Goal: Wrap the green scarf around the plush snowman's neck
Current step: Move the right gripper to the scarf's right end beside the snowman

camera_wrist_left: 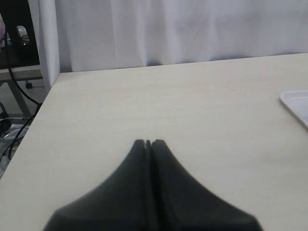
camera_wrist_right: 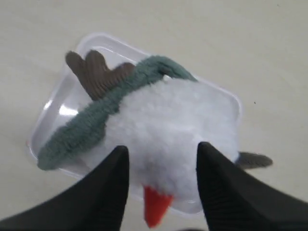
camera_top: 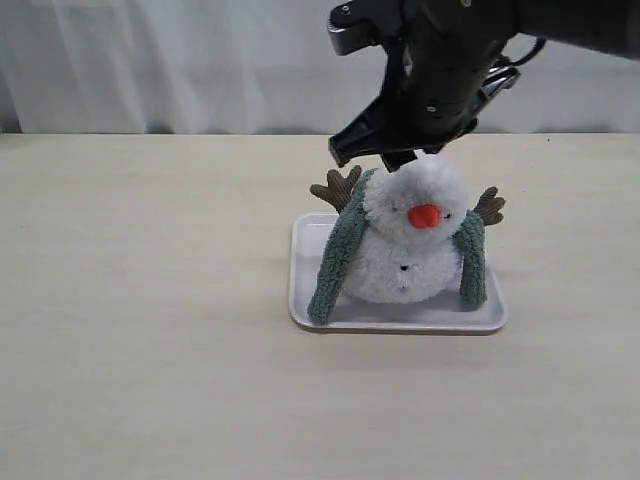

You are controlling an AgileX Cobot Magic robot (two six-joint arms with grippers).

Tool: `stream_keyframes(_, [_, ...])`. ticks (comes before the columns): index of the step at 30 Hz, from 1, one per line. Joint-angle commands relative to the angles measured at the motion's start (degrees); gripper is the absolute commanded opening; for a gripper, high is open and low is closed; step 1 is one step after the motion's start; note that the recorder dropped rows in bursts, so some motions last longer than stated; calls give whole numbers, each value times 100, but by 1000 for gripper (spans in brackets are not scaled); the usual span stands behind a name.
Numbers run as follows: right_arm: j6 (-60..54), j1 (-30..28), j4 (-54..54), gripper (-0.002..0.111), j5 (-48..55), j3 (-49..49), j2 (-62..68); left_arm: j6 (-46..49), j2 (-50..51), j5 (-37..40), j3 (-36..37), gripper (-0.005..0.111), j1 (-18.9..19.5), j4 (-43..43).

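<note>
Your R gripper (camera_top: 372, 156) hangs just above the plush snowman (camera_top: 412, 262), at the back-left of its head as the ext. view shows it. The jaws stand apart w/ nothing between them. In the R wrist view the two black fingers (camera_wrist_right: 111, 179) frame the white head and the orange nose (camera_wrist_right: 155, 206), but you can't tell whether either pad touches the fluff. Your L gripper (camera_wrist_left: 147, 143) has its tips pressed together, empty, high over bare table (camera_wrist_left: 144, 101). Only a corner of the white tray (camera_wrist_left: 296, 103) shows at the edge of that view. The snowman sits upright in the tray (camera_top: 400, 320), near mid-table, nose facing the ext. cam. The green scarf (camera_top: 338, 255) is draped round the back of the neck (camera_top: 392, 232). Both ends hang down the front, one on each side of the body, uncrossed and well apart. The L end reaches the tray's front-left corner, and the R end (camera_top: 471, 262) stops on the tray floor by the body. Brown twig arms (camera_top: 335, 188) poke up behind the scarf on both sides. A white curtain (camera_top: 200, 60) hangs behind the table.
</note>
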Motion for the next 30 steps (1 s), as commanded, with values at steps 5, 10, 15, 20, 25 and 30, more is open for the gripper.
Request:
stream_keyframes(5, [67,-1048,-123,50,-1680,2543,-704,-37,-15,-61,19,0,24,-9])
stream_keyframes(10, [117,-1421,-219,50,-3977,3708,-522,-37,-15,-61,19,0,24,-9])
stream_keyframes(15, [173,-1802,-345,50,-4366,3787,-235,-37,-15,-61,19,0,24,-9])
stream_keyframes(20, [119,-1936,-384,50,-4671,3787,-39,-37,-15,-61,19,0,24,-9])
stream_keyframes(25, [-46,-1920,-384,27,-4767,3787,216,-37,-15,-61,19,0,24,-9])
stream_keyframes(30, [-46,-1920,-363,4,-4384,3798,137,-37,-15,-61,19,0,24,-9])
